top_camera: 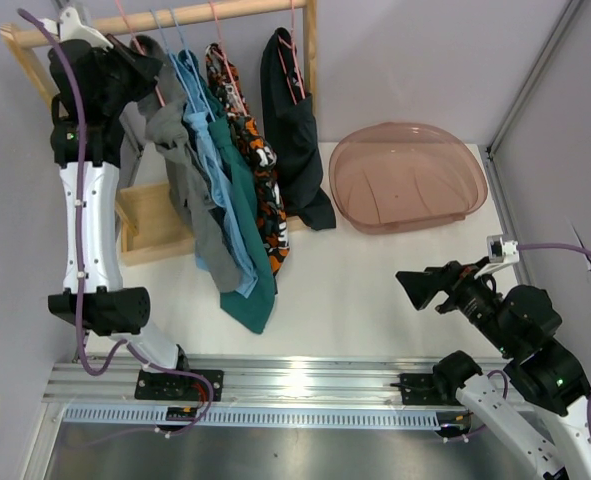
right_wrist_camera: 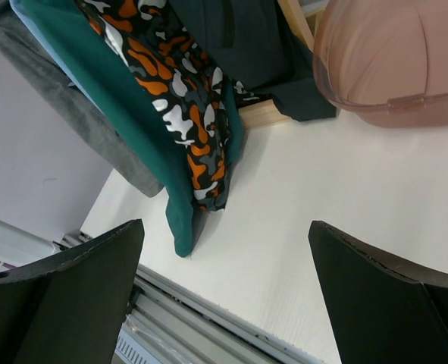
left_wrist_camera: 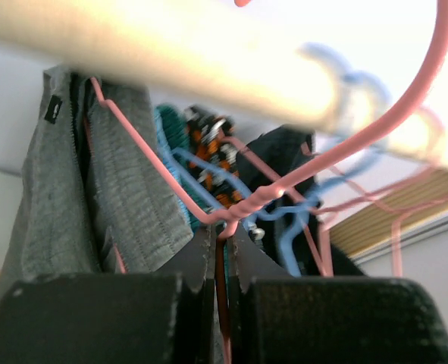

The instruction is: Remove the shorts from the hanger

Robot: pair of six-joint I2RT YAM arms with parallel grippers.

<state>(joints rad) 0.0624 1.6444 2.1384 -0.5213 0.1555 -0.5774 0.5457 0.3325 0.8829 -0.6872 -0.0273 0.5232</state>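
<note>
Five shorts hang on wire hangers from a wooden rail: grey, light blue, dark teal, orange-black-white patterned and black. My left gripper is raised to the rail at the grey pair. In the left wrist view this gripper is shut on the pink hanger, just below its twisted neck, with the grey shorts to its left. My right gripper stands open over the table at the right, with nothing between its fingers.
A pink translucent tub sits at the back right of the table. The rack's wooden base lies under the clothes at the left. Blue hanger wires crowd behind the pink one. A metal rail runs along the near edge.
</note>
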